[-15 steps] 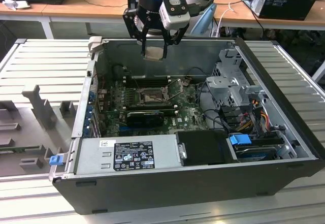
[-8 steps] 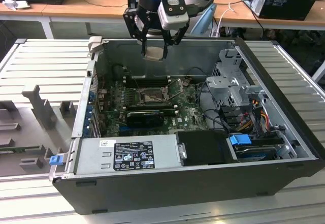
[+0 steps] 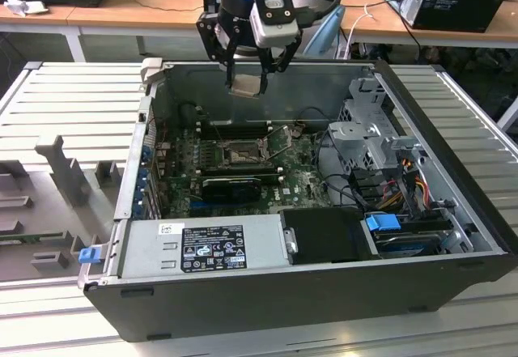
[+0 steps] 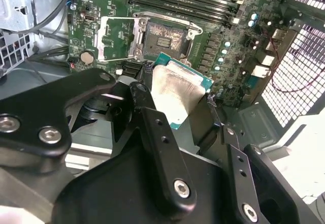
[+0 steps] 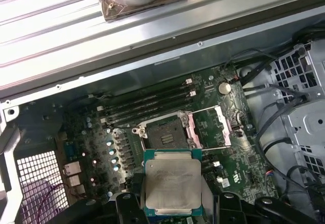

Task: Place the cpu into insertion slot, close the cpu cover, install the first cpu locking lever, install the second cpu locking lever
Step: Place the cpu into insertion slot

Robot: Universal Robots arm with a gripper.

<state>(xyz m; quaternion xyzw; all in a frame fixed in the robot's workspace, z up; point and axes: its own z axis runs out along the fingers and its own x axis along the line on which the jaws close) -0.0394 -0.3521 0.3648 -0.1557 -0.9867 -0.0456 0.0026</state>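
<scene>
My gripper hangs above the open computer case, shut on the cpu, a flat square chip with a pale metal face and green edge. In both wrist views the cpu sits between the black fingers, held over the motherboard and apart from it. Below it lies the insertion slot, a square black socket with its pin field uncovered. The cpu cover is swung open and lies flat beside the socket.
Long black memory slots run beside the socket. A black card sits in front of it in the exterior view. The power supply, a drive cage with cables and the case walls hem in the board.
</scene>
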